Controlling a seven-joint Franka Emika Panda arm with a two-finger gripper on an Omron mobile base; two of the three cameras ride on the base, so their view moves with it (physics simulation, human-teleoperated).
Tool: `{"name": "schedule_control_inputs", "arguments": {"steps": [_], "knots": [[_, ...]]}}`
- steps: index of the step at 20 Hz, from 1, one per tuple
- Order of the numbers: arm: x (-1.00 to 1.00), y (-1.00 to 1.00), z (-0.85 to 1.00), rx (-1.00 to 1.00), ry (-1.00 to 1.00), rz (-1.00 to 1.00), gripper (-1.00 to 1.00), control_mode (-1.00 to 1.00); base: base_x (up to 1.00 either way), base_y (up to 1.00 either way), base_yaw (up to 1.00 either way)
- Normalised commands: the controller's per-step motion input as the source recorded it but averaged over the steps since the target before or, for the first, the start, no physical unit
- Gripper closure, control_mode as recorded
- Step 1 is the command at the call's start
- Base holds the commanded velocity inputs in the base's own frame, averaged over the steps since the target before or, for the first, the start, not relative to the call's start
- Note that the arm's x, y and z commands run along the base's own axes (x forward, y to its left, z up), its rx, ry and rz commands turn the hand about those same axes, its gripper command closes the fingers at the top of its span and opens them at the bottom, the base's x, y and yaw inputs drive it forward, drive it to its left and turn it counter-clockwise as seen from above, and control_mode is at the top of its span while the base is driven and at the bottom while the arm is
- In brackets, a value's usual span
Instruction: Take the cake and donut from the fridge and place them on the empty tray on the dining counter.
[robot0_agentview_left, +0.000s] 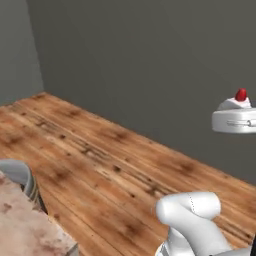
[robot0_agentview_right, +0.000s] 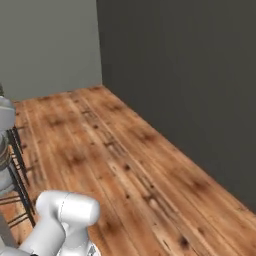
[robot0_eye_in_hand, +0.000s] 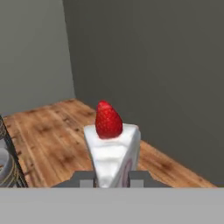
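Got the cake (robot0_eye_in_hand: 113, 151) pinched upright in the tool (robot0_eye_in_hand: 112, 178) at bottom center of the hand view, so probably best carried level and slow toward the counter (robot0_agentview_left: 25, 222) at lower left, no jerks.

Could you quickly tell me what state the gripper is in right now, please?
Gripper: closed on the cake, held upright between its fingers above the wooden floor.
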Motion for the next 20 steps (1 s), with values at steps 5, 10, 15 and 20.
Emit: {"name": "schedule_control_inputs", "arguments": {"steps": [5,10,15,20], "knots": [[0.00,0.00,0.00,0.00,0.00,0.00,1.00,1.00,0.68,-0.15,0.86],[0.00,0.00,0.00,0.00,0.00,0.00,1.00,1.00,0.56,-0.35,0.77],[0.00,0.00,0.00,0.00,0.00,0.00,1.00,1.00,0.53,-1.00,0.23],[0.00,0.00,0.00,0.00,0.00,0.00,1.00,1.00,0.85,-0.88,0.34]]}}
